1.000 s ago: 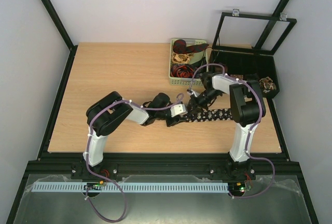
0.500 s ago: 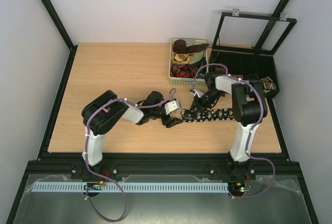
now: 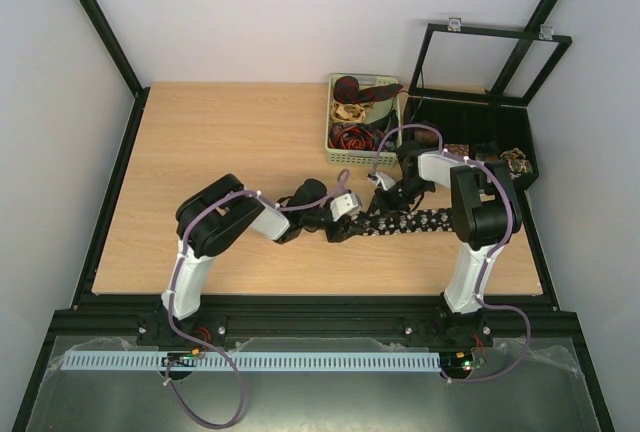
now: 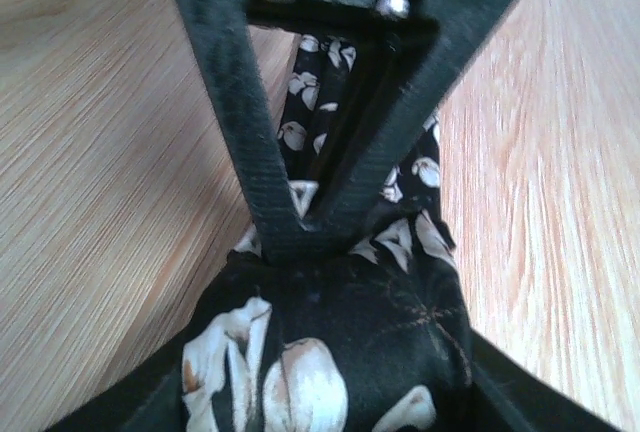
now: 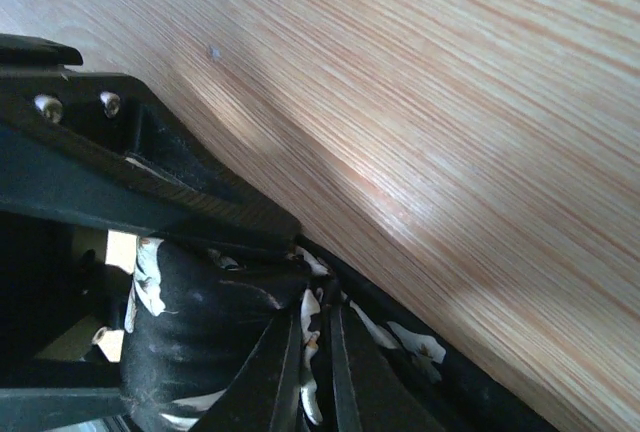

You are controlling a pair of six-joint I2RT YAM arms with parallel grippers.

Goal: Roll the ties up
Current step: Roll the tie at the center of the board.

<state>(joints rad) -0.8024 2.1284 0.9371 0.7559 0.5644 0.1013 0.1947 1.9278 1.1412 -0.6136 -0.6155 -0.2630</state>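
Slippage is the risk: left fingers (image 4: 288,222), wide apart, and right fingers (image 5: 288,354), almost closed, both hold the tie; uneven pulling may loosen its roll.

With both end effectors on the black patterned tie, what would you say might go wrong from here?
The left end effector and right end effector pinch the black tie very close together, so their fingers may collide. The left one seems to grip a thick bunch, which might slip and loosen the roll. The flat tail runs beneath the right arm and could snag.
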